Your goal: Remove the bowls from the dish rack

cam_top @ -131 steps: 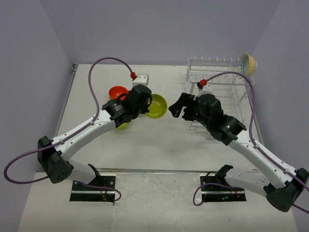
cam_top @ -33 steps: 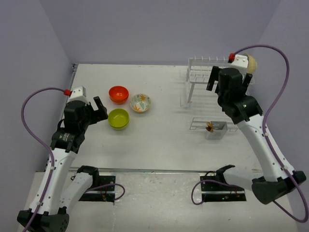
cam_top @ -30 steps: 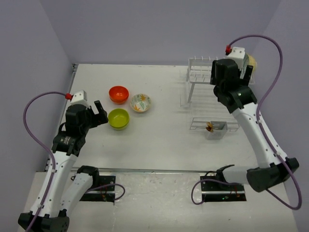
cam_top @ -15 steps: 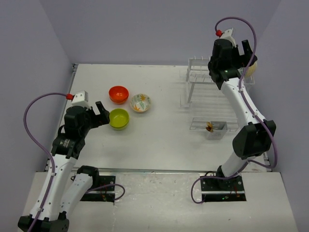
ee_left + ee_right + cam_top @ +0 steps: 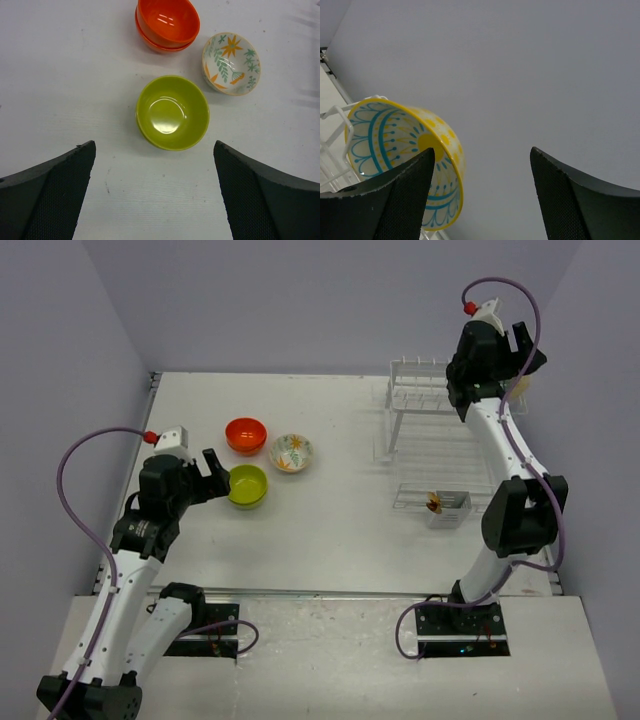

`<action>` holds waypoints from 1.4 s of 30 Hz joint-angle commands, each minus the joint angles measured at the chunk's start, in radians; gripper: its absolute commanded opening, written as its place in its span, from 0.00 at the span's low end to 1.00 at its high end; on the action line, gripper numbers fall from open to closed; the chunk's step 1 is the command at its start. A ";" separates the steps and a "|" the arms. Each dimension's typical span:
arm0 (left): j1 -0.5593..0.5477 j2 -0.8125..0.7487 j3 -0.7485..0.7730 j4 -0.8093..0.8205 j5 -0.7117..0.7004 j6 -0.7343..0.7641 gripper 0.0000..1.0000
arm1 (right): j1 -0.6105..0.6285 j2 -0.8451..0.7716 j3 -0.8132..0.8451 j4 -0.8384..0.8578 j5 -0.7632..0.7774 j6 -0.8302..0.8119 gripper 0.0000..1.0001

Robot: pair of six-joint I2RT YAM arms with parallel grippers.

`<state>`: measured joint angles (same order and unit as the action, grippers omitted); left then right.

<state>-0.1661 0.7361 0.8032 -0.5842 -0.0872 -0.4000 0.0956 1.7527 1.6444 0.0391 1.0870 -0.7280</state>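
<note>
Nearly finished, by the look of it: only one bowl to be seen on the tall white wire dish rack (image 5: 425, 400), a small round beige bowl (image 5: 402, 160) patterned yellow and blue inside. Tipped on its side at the rack's far right end, close to the wall. Mostly hidden behind the right arm in the overhead view, plain only in the right wrist view, low and to the left. Right hand (image 5: 482, 150) raised beside that bowl, fingers apart with nothing between them, the bowl's rim crossing behind one finger; impossible to say whether touching. Already out on the table (image 5: 330, 530), well apart from the rack on the left side: glossy orange bowls (image 5: 167, 22), seemingly two nested; lime green bowls (image 5: 172, 112), seemingly another nested pair; and a white bowl with a floral pattern (image 5: 231, 63) just beside both. Left hand (image 5: 154, 146) hovering near the green pair, spread wide, holding nothing. In front of the rack, a small wire basket (image 5: 445, 502) with something brownish inside, too small to identify. Likely in the way of the last lift: the white wires cradling the rim, and the wall close behind, with little room to swing.
</note>
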 commanded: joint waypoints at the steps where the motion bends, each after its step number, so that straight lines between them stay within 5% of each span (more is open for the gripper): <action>1: -0.006 -0.012 -0.001 0.038 -0.009 0.023 1.00 | -0.007 0.014 0.017 0.032 -0.029 0.024 0.77; 6: -0.006 -0.012 -0.001 0.040 -0.003 0.024 1.00 | -0.017 0.047 0.037 -0.025 -0.044 0.104 0.72; 10: -0.006 -0.024 -0.002 0.041 -0.003 0.024 1.00 | -0.016 0.085 0.037 -0.013 -0.013 0.090 0.54; 14: -0.006 -0.032 -0.002 0.044 -0.002 0.026 1.00 | -0.016 0.094 0.011 0.076 0.027 0.003 0.33; 25: -0.006 -0.040 -0.002 0.046 -0.003 0.026 1.00 | -0.014 0.045 -0.104 0.432 0.060 -0.262 0.01; 42: -0.007 -0.041 -0.006 0.046 -0.008 0.024 1.00 | 0.000 -0.025 -0.124 0.676 0.077 -0.425 0.00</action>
<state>-0.1661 0.7071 0.8032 -0.5831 -0.0898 -0.3996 0.0883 1.8122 1.5135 0.5732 1.1561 -1.1114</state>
